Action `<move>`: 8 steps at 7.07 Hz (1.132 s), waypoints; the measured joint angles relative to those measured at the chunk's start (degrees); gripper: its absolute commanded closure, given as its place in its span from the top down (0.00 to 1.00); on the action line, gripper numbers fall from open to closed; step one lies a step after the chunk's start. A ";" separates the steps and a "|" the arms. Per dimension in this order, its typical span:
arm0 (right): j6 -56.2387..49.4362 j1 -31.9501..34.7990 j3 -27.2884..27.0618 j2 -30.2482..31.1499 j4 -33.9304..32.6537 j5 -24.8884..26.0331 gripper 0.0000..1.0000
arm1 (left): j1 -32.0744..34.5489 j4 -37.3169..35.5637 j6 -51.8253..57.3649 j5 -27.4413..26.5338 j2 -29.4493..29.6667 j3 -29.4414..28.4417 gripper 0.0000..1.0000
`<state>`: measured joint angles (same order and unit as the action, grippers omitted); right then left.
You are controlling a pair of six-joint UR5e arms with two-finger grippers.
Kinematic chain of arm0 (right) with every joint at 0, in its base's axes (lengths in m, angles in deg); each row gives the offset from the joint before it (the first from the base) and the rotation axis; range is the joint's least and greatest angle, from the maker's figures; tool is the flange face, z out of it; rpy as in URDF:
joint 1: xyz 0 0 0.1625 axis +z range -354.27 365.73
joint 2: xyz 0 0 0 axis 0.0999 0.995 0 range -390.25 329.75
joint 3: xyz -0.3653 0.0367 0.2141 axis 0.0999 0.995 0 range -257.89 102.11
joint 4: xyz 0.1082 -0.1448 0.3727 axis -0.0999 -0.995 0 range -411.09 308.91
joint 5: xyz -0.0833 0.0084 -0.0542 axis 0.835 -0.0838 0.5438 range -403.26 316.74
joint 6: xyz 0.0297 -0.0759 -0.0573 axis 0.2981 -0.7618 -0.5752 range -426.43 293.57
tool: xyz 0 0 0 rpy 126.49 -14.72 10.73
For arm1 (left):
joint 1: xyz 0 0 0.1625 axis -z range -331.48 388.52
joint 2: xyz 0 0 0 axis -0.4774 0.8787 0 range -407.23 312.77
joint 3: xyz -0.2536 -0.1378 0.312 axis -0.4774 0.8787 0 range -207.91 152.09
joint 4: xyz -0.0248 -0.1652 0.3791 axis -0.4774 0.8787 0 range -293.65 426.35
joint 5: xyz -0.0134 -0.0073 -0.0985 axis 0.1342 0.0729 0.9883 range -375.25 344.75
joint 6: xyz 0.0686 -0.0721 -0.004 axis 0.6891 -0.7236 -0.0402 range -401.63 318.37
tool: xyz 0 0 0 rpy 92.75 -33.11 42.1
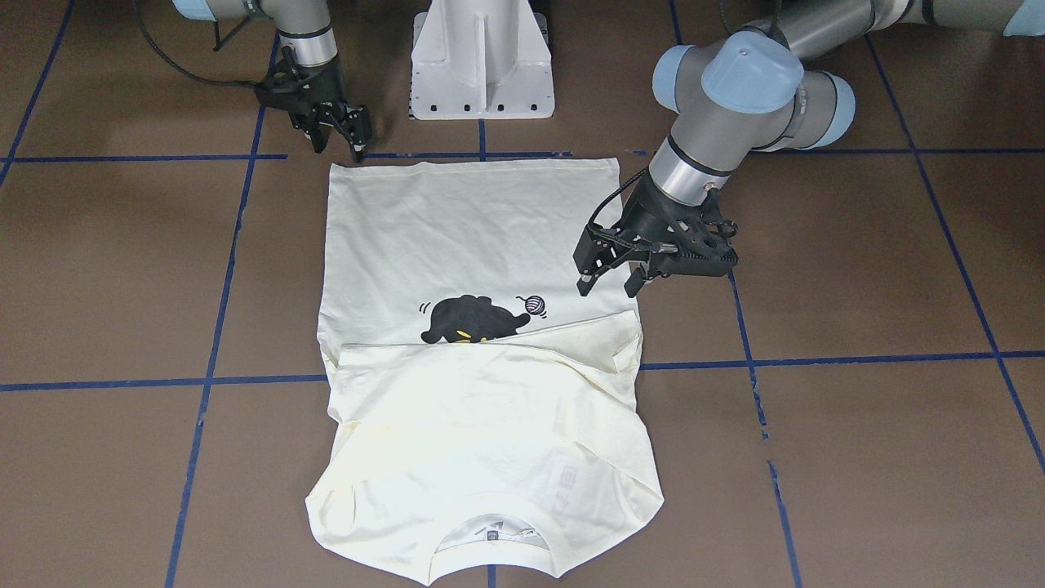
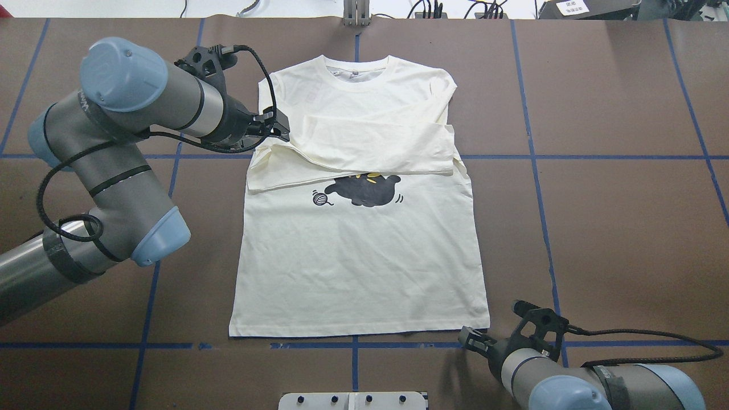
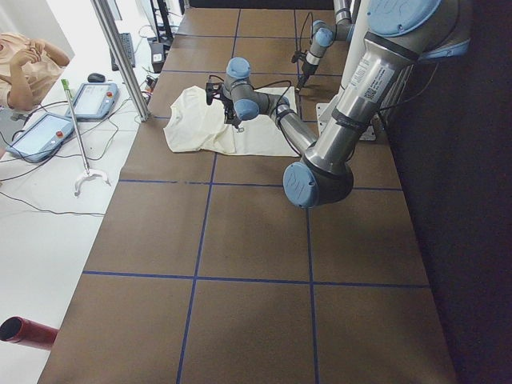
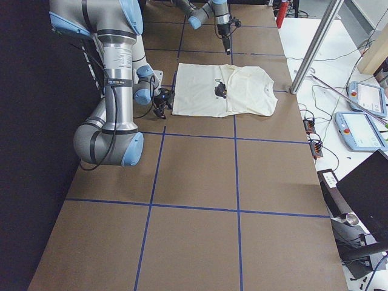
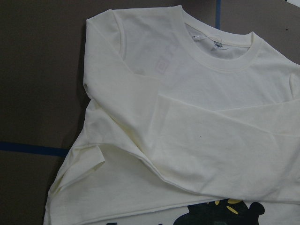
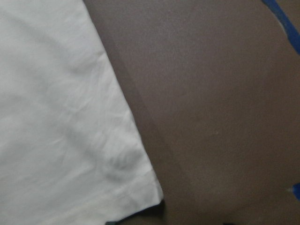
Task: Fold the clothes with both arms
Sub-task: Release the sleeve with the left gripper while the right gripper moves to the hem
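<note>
The cream long-sleeved T-shirt [image 1: 482, 237] lies flat and face up on the brown table, its collar away from the robot. Both sleeves are folded across the chest [image 2: 376, 142] and hide the lettering. The black cat [image 2: 364, 191] and the yarn ball [image 2: 320, 199] show below them. My left gripper [image 1: 608, 286] is open and empty, well above the shirt's side edge beside the folded sleeve [image 5: 225, 140]. My right gripper [image 1: 339, 149] is open and empty, next to the hem corner [image 6: 152, 197] near the robot. It also shows in the overhead view [image 2: 471, 337].
The white pedestal base [image 1: 482, 57] stands just behind the hem. Blue tape lines [image 2: 569, 156] cross the brown table. In the exterior left view an operator [image 3: 28, 68], teach pendants [image 3: 44, 132] and a metal pole [image 3: 120, 56] are beyond the table's far edge.
</note>
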<state>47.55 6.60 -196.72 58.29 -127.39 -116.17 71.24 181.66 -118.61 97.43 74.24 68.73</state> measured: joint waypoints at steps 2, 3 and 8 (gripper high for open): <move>0.01 1.01 0.01 -0.16 -0.28 1.37 0.51 | -0.01 -0.04 -0.01 0.00 -0.03 -0.04 0.76; 0.01 1.08 0.07 -0.26 -0.32 1.84 0.31 | -0.04 -0.04 -0.01 0.00 -0.06 -0.04 0.76; -0.16 1.66 -0.90 -1.24 -0.40 2.43 0.00 | -1.43 -0.19 -5.65 -1.02 -1.84 1.58 0.76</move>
<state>47.39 8.26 -197.62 57.05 -127.79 -113.74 69.82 181.47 -124.26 96.40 72.40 70.31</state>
